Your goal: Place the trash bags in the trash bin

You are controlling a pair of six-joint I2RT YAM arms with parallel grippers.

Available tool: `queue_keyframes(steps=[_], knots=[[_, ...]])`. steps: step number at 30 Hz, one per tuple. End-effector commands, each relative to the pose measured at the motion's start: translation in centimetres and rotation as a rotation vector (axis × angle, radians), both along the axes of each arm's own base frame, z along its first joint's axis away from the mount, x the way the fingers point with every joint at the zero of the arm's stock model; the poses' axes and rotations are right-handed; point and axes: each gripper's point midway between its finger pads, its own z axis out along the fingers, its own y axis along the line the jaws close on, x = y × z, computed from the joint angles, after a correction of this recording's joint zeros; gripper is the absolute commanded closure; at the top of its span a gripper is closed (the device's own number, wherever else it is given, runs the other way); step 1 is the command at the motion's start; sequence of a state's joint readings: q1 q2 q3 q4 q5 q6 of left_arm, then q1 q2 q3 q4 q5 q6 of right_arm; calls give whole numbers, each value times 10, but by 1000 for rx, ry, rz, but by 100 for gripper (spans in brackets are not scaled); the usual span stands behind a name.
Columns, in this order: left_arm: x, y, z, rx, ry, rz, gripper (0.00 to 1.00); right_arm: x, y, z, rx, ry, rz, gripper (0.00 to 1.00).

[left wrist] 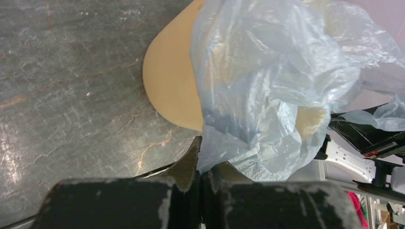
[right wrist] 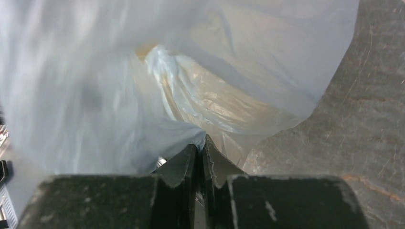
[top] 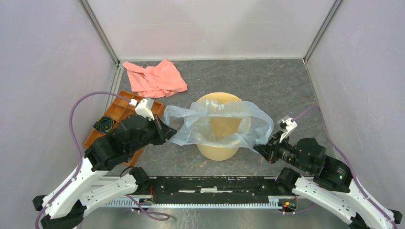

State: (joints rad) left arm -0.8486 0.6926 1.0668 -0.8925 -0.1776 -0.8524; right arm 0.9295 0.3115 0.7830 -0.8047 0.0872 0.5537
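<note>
**Bag spread over the bucket, pinched at both sides**

The pale blue-grey bag (top: 253, 125) lies spread across the top of the yellow bucket (top: 218, 153). The bucket stands upright near the middle of the overhead view on the dark, stone-patterned worktop (top: 277, 86). The film is wider than the bucket. It drapes over the rim, hangs out past it to the left and right, and sags into the mouth, where the yellow inside shows through. The bucket's far rim and its near wall are bare.

The left arm (top: 119, 143) reaches in from the lower left. Its jaws are clenched on the bag's left edge, just beside the bucket. In that arm's wrist view the crumpled film rises from between the two black fingertips (left wrist: 191, 162). From there it billows over the bucket's side towards the upper right of the frame.

The right arm (top: 305, 157) comes in from the lower right, and its jaws meet the bag's right edge, again just beside the bucket. In its wrist view the fingertips are drawn together with only a thin dark slit between them. The film gathers down to a point right at the tips and looks pinched there. Plastic fills most of that frame, with the bucket showing yellowish behind it.

A salmon-pink cloth (top: 154, 78) lies crumpled in the upper left of the overhead view, well apart from the bucket. An orange tray (top: 117, 112) sits at the left, partly under the left arm.
</note>
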Motion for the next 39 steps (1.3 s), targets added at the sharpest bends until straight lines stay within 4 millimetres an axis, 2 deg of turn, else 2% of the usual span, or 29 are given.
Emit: queue_keyframes(steps=[1,5,9,12,15,17,20,23,28,31,34,37,39], knots=[[-2,10,-21,14,53,58,98,4,1,-13,28,35,-45,88],[5,20,-49,102,69,108,98,23,-2,-32,29,48,-162,78],[23,1,-66,92,31,94,98,49,-4,-54,23,3,-280,75],[41,-9,-80,150,14,102,98,62,-8,-59,-21,-42,-333,67],[53,-8,-96,247,16,118,98,60,-12,-59,-89,-37,-318,58],[54,-11,-96,261,14,100,94,54,-12,-55,-116,-34,-276,51],[47,-10,-85,228,-8,69,73,37,-10,-40,-111,-28,-181,39],[31,4,-68,192,-28,56,49,13,-7,-15,-55,-26,-63,28],[-6,28,-18,78,-108,-2,14,-17,-13,32,26,-64,54,11],[-19,41,21,22,-176,-19,5,-12,-23,52,1,-113,25,4],[-20,45,53,23,-246,-37,2,-2,-25,70,-36,-159,-4,2],[-10,36,67,80,-278,-72,1,14,-24,88,-65,-215,-49,2],[-1,20,68,138,-298,-145,1,28,-26,91,-121,-232,-99,2]])
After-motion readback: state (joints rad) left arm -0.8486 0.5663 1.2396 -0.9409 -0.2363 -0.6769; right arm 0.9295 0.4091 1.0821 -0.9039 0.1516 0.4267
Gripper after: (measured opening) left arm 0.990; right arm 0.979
